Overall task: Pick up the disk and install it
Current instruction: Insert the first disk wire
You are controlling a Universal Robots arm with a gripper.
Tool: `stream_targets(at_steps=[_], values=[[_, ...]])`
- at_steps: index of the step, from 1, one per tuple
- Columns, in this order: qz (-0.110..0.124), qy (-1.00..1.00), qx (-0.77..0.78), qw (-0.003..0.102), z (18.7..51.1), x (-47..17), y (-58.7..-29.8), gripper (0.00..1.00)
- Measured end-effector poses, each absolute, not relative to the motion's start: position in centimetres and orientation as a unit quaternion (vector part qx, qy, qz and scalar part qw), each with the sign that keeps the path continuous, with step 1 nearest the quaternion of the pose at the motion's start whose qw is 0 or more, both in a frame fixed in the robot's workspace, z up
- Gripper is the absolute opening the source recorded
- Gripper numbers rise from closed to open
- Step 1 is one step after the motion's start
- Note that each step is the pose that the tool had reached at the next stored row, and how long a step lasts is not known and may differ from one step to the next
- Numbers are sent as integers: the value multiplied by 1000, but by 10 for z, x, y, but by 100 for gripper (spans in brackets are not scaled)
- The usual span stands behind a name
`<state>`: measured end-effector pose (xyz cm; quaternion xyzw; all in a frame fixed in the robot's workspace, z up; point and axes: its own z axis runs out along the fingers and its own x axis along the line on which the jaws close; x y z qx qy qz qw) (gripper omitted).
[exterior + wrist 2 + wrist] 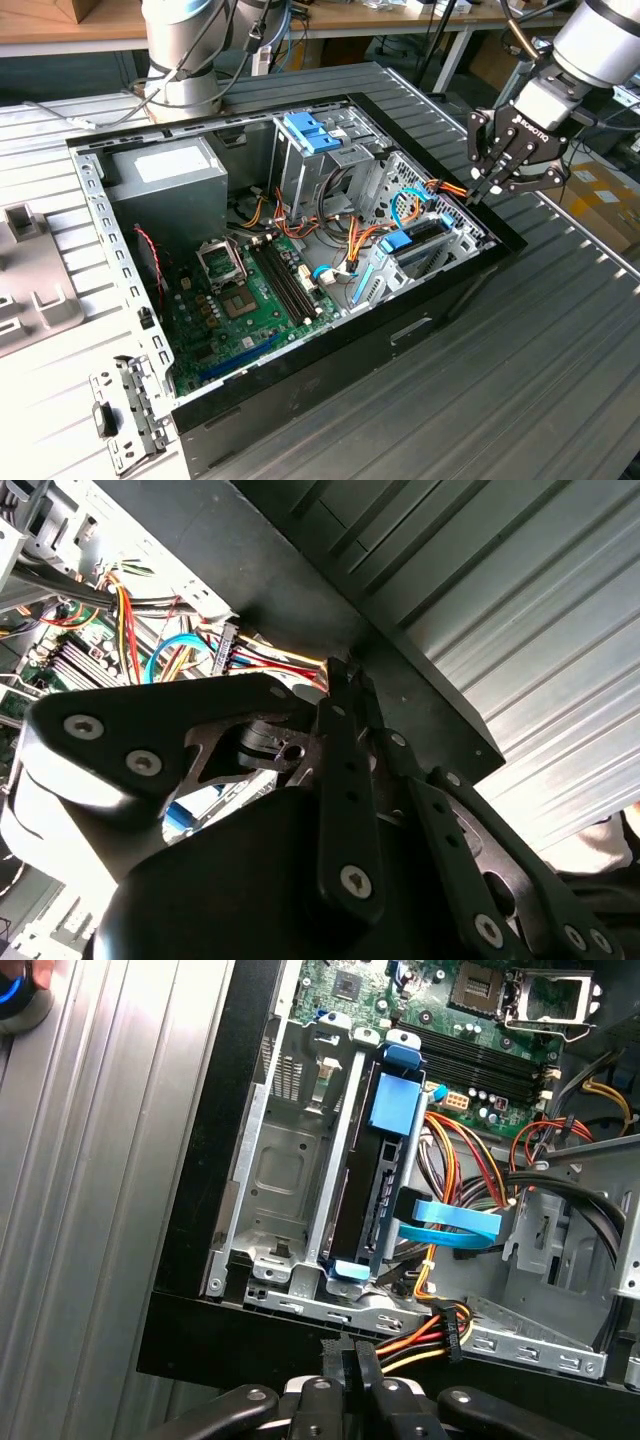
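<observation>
Inside the open black desktop computer case (300,380), at its front corner nearest your arm, the disk (385,1175) already sits edge-up in the grey sheet-metal drive cage (270,1175): a flat metal hard drive with bright blue plastic side rails and a blue tab on top. In the exterior view its blue tab (398,240) shows just beside the light-blue ribbon cable (450,1222) and the orange-yellow-red power wire bundle (420,1340).

Your black multi-link gripper (490,187) hovers at the case's front rim, close above the cage corner, apart from the disk. Jaws look closed together in the first wrist view (350,1360), holding a bundle of coloured power wires.

Handling, as a judgement: expect the disk to be rigid, fairly heavy for its size, with smooth metal faces that could slip. It's shock-sensitive, so no hard pressing on the flat faces. Take it by the blue rails or the tab, which are plastic and can flex. Watch the wires beside the cage; they could snag.

The green motherboard (250,300) lies deeper in the case, and the case rests on a ribbed grey metal surface (560,370).
</observation>
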<state>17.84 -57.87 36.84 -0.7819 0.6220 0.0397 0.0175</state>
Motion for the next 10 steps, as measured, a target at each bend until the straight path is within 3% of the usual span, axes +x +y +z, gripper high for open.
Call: stream_targets(at_steps=[10], values=[[41,622,-782,20,368,150,-579,17]])
